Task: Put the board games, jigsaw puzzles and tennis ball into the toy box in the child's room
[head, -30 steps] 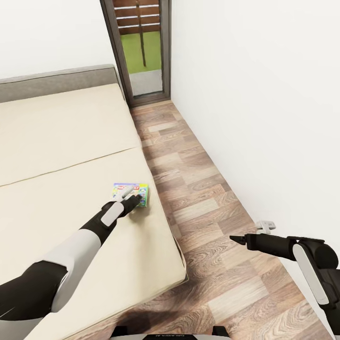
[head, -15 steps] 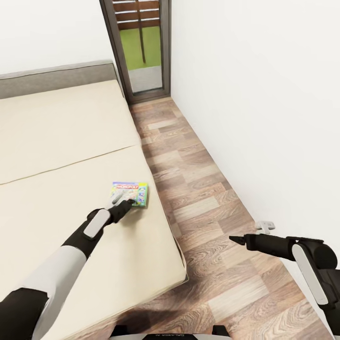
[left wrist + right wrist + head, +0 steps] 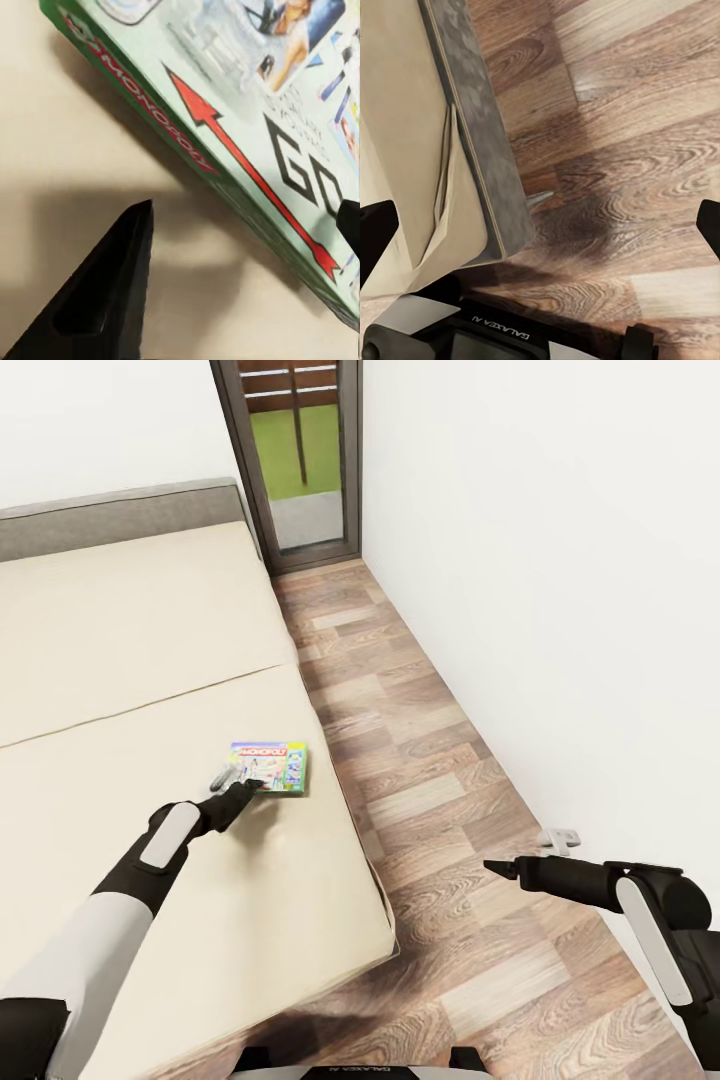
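A flat rectangular green-edged Monopoly board game box [image 3: 267, 768] was seen lying flat on the plain beige mattress of the low wide bed [image 3: 130, 650], near the mattress edge that borders the wood-plank floor [image 3: 420, 760]. The bed's grey low headboard [image 3: 120, 525] was noted along the far side, against the white wall. The L arm, black w/ white shell sections, was seen extended over the mattress, w/ the left gripper [image 3: 232, 788] placed at the box's near corner. In the left wrist view the box [image 3: 247, 112] was imaged close up: red arrow, "GO" lettering and "MONOPOLY" printed on the green side edge. One dark finger [image 3: 97, 300] was seen resting over bare mattress just beside the box edge; the other finger's tip was glimpsed at the frame edge, over the box lid. The jaws were thus spread apart, straddling the box edge; nothing was gripped. Contact btwn fingers and box could not be confirmed. The right gripper [image 3: 500, 868] was held out over the floor, well apart from the bed, near the white side wall. In the right wrist view its dark fingers [image 3: 375, 232] were recorded at opposite frame edges, i.e. wide apart, w/ nothing btwn them; below were the floor, the bed's grey frame corner and the robot base. A dark-framed glass door [image 3: 295, 460] was noted at the far end of the floor strip.
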